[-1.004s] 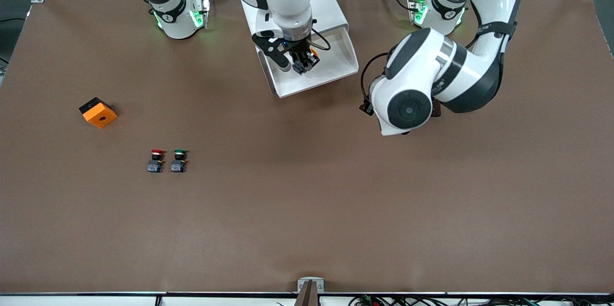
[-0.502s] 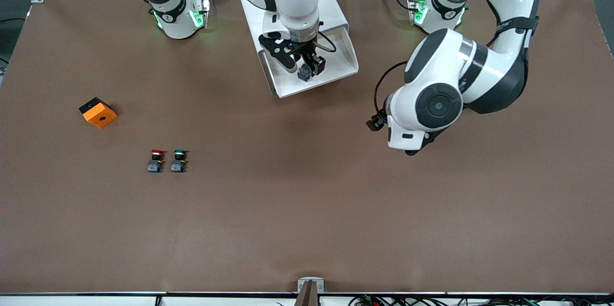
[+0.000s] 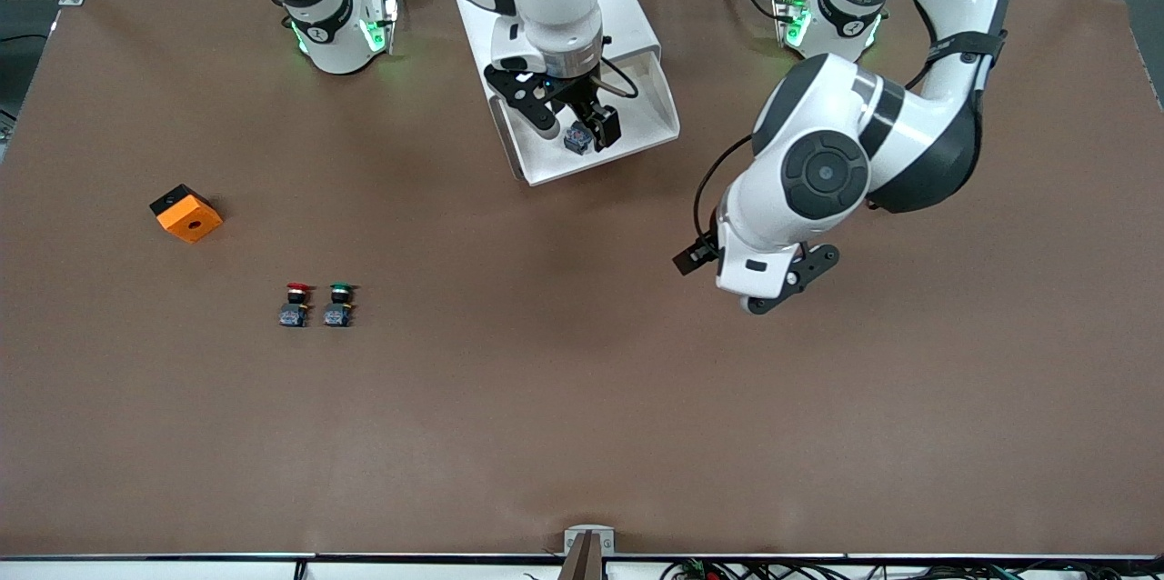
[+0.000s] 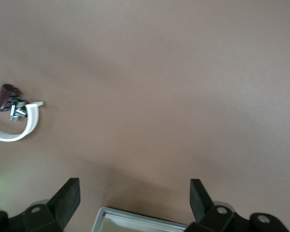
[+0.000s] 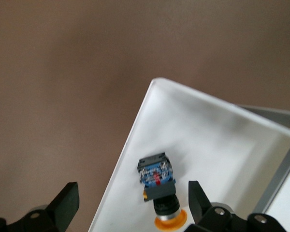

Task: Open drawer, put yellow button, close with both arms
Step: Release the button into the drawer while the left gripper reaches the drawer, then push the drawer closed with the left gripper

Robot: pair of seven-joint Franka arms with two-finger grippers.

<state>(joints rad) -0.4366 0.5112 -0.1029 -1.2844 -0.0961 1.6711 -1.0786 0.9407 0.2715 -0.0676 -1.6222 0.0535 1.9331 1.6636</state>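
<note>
The drawer [image 3: 637,112] stands pulled out of the white cabinet [image 3: 618,7], a shallow white tray. The yellow button [image 3: 575,140] lies on its side in it. In the right wrist view the button [image 5: 157,181] shows a blue-and-black body and a yellow cap on the tray floor [image 5: 217,145]. My right gripper [image 3: 575,121] hangs just over the button, open, and its fingers do not touch it [image 5: 133,203]. My left gripper [image 3: 784,287] is open and empty over bare table, toward the left arm's end from the drawer [image 4: 134,195].
A red-capped button [image 3: 296,305] and a green-capped button [image 3: 339,305] stand side by side toward the right arm's end. An orange-and-black block [image 3: 186,213] lies farther out that way. A pale rimmed corner [image 4: 135,221] and a white curved strip [image 4: 24,126] show in the left wrist view.
My right gripper has opened and left the yellow button lying in the drawer. My left arm has swung away from the drawer's side toward the front camera, over open table.
</note>
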